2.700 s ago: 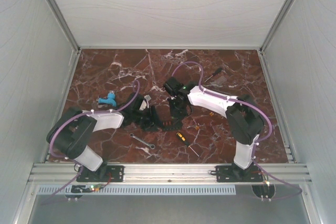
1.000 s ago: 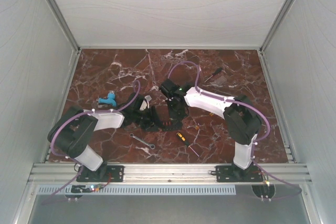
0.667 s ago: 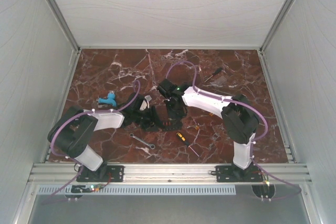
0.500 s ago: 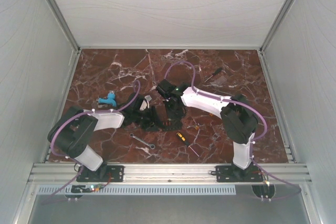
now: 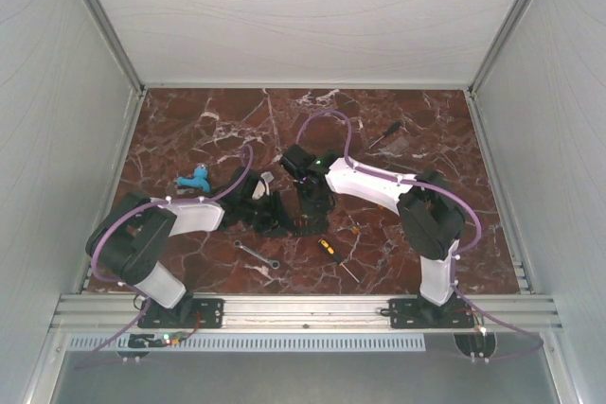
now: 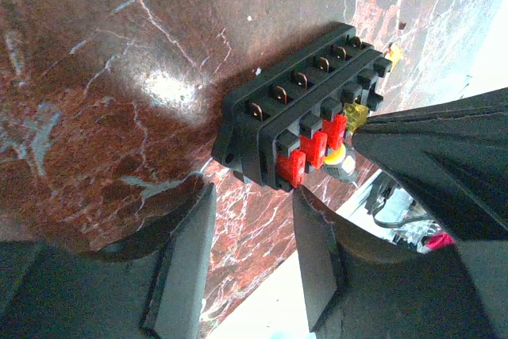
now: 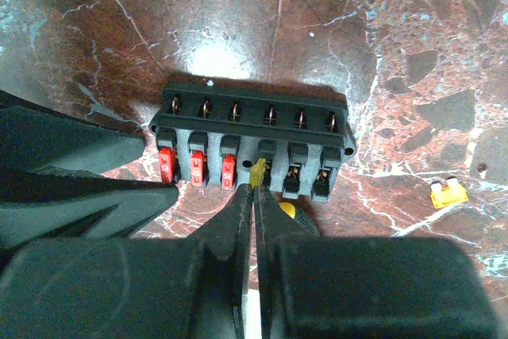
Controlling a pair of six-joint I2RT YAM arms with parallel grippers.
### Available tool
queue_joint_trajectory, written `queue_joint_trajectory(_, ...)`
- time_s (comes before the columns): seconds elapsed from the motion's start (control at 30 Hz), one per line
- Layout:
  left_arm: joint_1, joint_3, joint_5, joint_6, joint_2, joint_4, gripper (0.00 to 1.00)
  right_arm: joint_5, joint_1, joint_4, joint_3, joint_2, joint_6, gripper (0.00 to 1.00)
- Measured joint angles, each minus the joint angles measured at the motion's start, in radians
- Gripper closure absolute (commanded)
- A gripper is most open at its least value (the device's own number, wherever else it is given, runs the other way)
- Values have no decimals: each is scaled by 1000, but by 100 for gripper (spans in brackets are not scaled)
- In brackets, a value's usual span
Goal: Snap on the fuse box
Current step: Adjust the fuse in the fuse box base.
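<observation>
Since the fuse box (image 7: 254,129) is lying flat on the bench (image 7: 71,29) between the arms with its slots facing up, you're working it from two sides. Your right gripper (image 7: 255,186) is pinching a yellow fuse (image 7: 258,169), fingers pressed together on it, and is holding it upright at the fourth slot, right beside the three red fuses (image 7: 196,166). My read is that you're seating it, so the cover snap isn't up yet.

Your left gripper (image 6: 252,194) is standing spread at the box's short end nearest the reds, with nothing between the fingers. I'm guessing it's acting as a stop so the box isn't sliding under the push; I can't tell if it's touching.

A spare yellow fuse (image 7: 446,194) is lying loose on the bench off the opposite end. I'm not seeing the cover in either wrist view.

I'm not finding any brand, label or rating I can read.
</observation>
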Motion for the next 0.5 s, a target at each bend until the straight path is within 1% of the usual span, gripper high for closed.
queue_joint_trajectory(0.5, 0, 0, 0, -1, 0, 2, 58, 7, -1, 21, -27, 10, 2, 100)
